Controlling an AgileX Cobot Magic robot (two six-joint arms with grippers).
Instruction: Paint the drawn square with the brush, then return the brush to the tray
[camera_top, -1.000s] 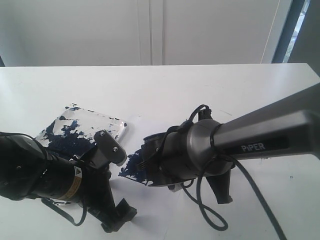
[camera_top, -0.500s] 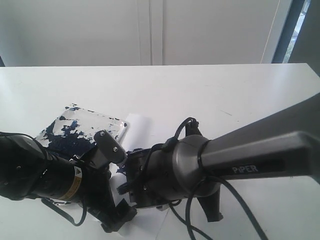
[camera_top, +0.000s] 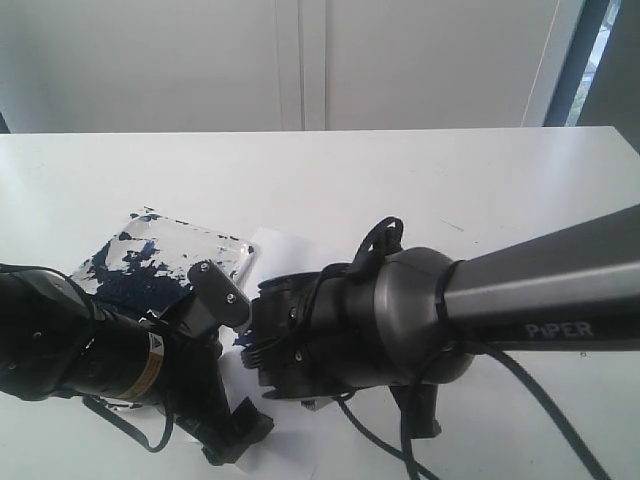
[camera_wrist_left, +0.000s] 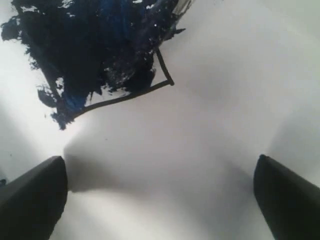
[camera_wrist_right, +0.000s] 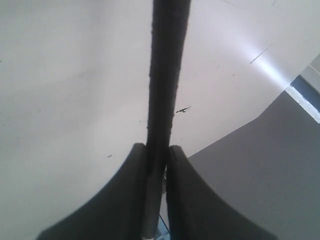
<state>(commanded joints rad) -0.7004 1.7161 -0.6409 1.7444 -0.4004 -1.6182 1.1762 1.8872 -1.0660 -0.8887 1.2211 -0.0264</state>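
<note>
White table (camera_top: 400, 170), my right arm (camera_top: 400, 320) slung low across it, blocking the lower right of the exterior view. That makes sense if I'm mid-stroke, since the work sits right under the wrist. The paper sheet (camera_top: 280, 243) lies just beside the tray (camera_top: 180, 240), which is clear plastic blotched blue-black and has no brush in it. The drawn square (camera_wrist_left: 110, 50) is mostly flooded dark blue, with paint slopping past one side and one outlined corner bare, so I judge the painting to be well along but unfinished. My left gripper (camera_wrist_left: 159, 165) has its jaws wide apart and empty, parked low over the sheet, probably to steady it; I can't tell if they touch it. My right gripper (camera_wrist_right: 156, 147) is clamped tight on the brush (camera_wrist_right: 167, 75), a thin black shaft running straight out. Its tip is out of view.
</note>
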